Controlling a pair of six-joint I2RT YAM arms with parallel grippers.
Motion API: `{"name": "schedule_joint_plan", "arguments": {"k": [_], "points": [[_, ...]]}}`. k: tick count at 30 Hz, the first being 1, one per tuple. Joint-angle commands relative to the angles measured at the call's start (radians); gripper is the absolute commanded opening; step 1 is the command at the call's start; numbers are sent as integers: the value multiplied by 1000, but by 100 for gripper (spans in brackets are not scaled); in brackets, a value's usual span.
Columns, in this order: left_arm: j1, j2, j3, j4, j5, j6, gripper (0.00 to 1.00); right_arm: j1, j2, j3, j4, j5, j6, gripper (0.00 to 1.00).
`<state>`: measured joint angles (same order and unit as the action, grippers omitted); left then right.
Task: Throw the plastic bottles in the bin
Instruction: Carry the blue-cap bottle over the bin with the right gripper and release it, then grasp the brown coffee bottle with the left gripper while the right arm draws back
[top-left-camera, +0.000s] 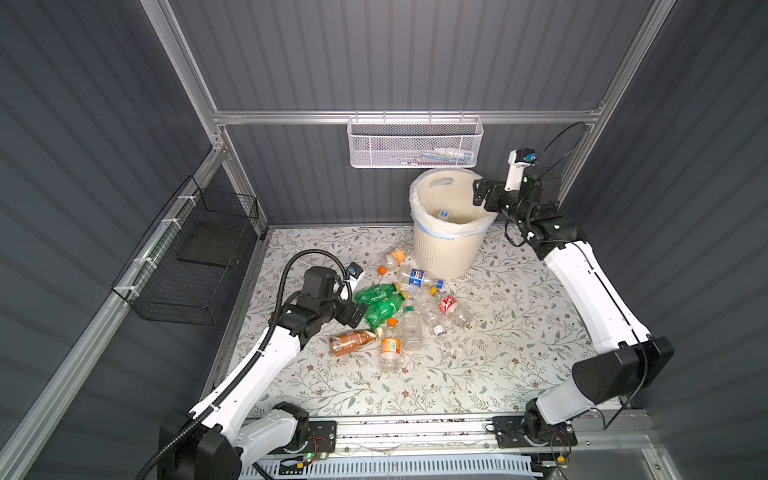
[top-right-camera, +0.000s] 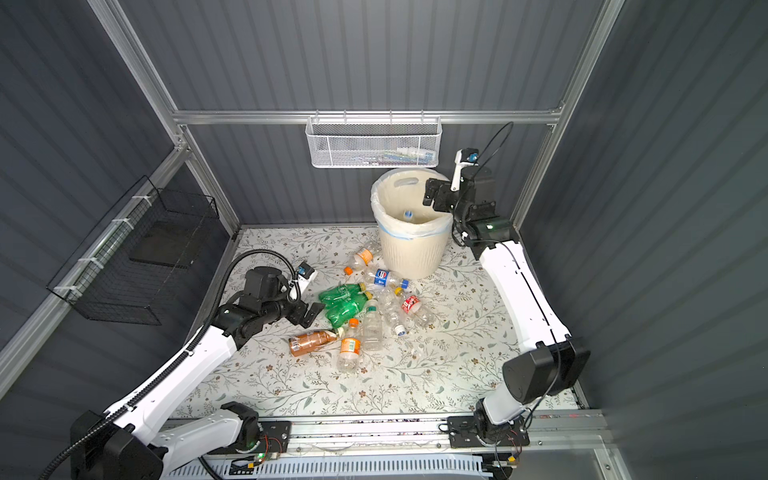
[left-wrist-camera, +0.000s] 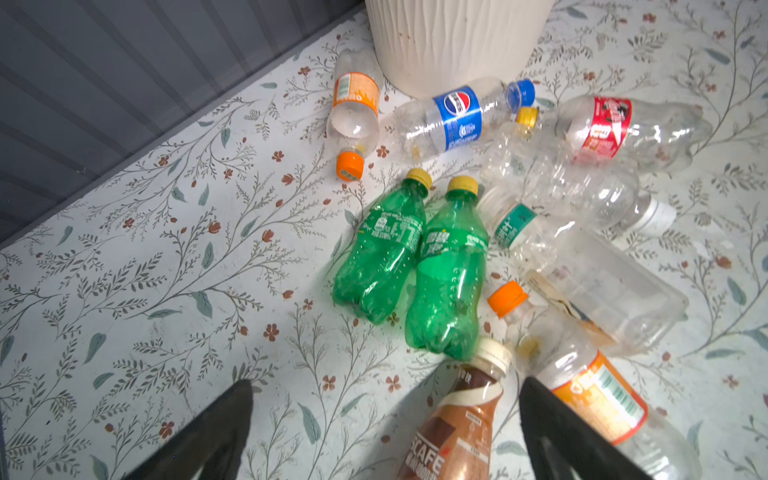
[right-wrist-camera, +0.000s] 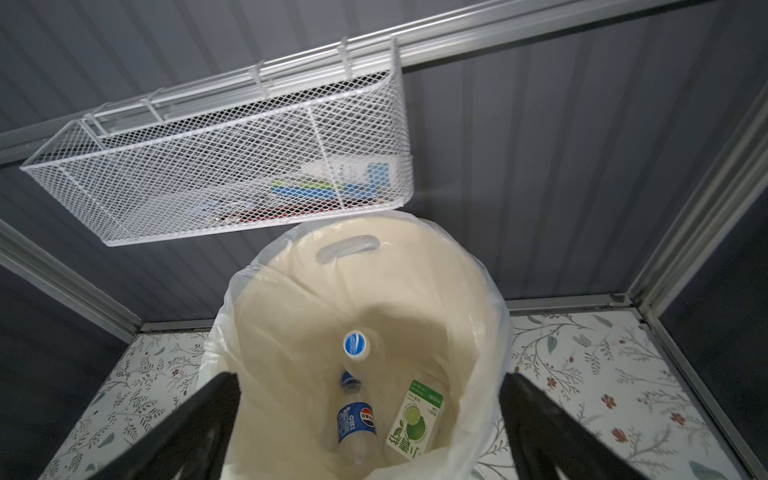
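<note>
Several plastic bottles (top-left-camera: 409, 309) lie in a heap on the floral mat in front of the bin (top-left-camera: 451, 249). Among them are two green ones (left-wrist-camera: 449, 274) and an amber one (left-wrist-camera: 461, 428). My left gripper (left-wrist-camera: 384, 384) is open and low beside the heap, with the amber bottle's neck lying loose below its fingers. My right gripper (right-wrist-camera: 371, 376) hangs open and empty over the bin's right rim (top-right-camera: 446, 218). In the right wrist view, a blue-label bottle (right-wrist-camera: 357, 419), a lime-label bottle (right-wrist-camera: 415, 419) and a blue-capped one (right-wrist-camera: 356, 344) lie inside the lined bin.
A white mesh basket (top-left-camera: 415, 143) hangs on the back rail just above the bin. A black wire basket (top-left-camera: 195, 257) is fixed to the left wall. An aluminium post (top-left-camera: 575, 166) stands close behind the right arm.
</note>
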<state>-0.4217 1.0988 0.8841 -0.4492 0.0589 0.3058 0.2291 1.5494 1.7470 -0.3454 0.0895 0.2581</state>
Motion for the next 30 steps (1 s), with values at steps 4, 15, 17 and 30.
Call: {"name": "schedule_joint_plan", "arguments": {"k": [4, 15, 17, 30], "points": [[5, 10, 15, -165, -13, 130, 100, -43, -121, -99, 60, -20, 38, 99], [2, 94, -9, -186, 1, 210, 100, -158, -232, -340, 95, -100, 102, 99], [-2, 105, -13, -194, -10, 222, 100, -180, -250, -379, 106, -117, 113, 99], [-40, 197, 12, -272, -36, 281, 100, -279, -299, -576, 140, -226, 164, 99]]}}
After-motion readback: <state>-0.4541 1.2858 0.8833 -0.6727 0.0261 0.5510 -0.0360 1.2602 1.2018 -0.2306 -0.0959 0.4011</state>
